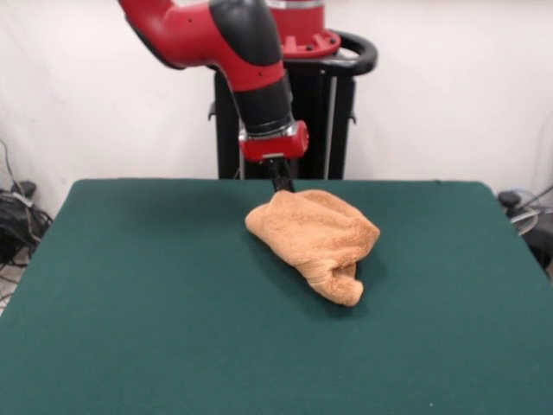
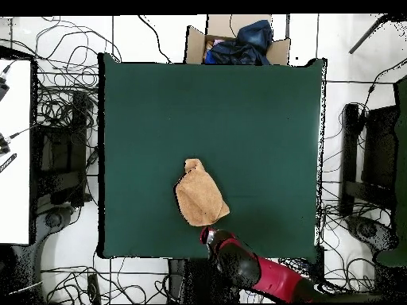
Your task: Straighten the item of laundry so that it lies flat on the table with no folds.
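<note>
Towel place: the towel (image 1: 313,239) is lying bunched near the middle of the tabletop (image 1: 130,303), a bit twd the far edge and slightly right of centre in the front view; overhead view is showing it as a compact lump w/ one small tail sticking out.
Towel shape: it is folded over itself several times, no flat layer is showing, the woven bands are not visible.
Step in hand: prob. the arm is taking the far edge of the cloth, to lift or drag it open.
How to do well: I think it is better to be pinching only one layer at a corner, not the whole bundle; then to be pulling low and slow away from the lump, so the rest is unrolling on the felt and not travelling along.
Risk: grabbing 2 layers is keeping the fold inside.
Tool: the tool (image 1: 282,181) is coming down at the far top edge of the towel, touching it or v. close.
Tool opening: I cannot tell, the tips are hidden behind the cloth; whether it is holding sth. is also not clear.
</note>
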`<control>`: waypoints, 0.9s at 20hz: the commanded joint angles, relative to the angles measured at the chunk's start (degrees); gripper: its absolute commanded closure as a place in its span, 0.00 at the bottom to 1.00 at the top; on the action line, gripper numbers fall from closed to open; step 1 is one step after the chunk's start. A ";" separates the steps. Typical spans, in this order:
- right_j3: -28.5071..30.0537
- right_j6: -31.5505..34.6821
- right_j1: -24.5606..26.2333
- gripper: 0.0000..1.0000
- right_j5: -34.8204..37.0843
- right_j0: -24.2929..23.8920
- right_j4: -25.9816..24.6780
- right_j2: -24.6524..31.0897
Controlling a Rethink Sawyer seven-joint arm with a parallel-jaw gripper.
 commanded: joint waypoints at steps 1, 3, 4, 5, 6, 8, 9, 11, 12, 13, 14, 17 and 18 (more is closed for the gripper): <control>-4.78 10.50 -2.79 1.00 3.14 4.46 4.03 1.55; -5.23 10.16 -3.45 1.00 4.69 5.00 4.47 1.85; -5.35 10.10 -3.64 1.00 5.23 5.15 4.64 1.89; -5.43 10.09 -3.63 1.00 5.69 4.98 4.73 2.18; -5.42 10.13 -3.58 1.00 5.82 4.88 4.72 2.31; -5.45 10.35 -3.49 1.00 5.68 4.98 4.77 2.33; -5.44 10.44 -3.46 1.00 5.42 4.96 4.68 2.35; -5.46 10.40 -3.36 1.00 5.49 4.75 4.57 2.54; -5.45 10.38 -3.33 1.00 5.52 4.65 4.50 2.62; -5.47 10.38 -3.21 1.00 5.71 4.55 4.53 2.70; -5.44 10.41 -3.09 1.00 5.59 4.41 4.46 2.81; -5.63 10.52 -2.85 1.00 5.12 4.32 4.34 2.97; -5.64 10.56 -2.81 1.00 5.07 4.18 4.34 3.15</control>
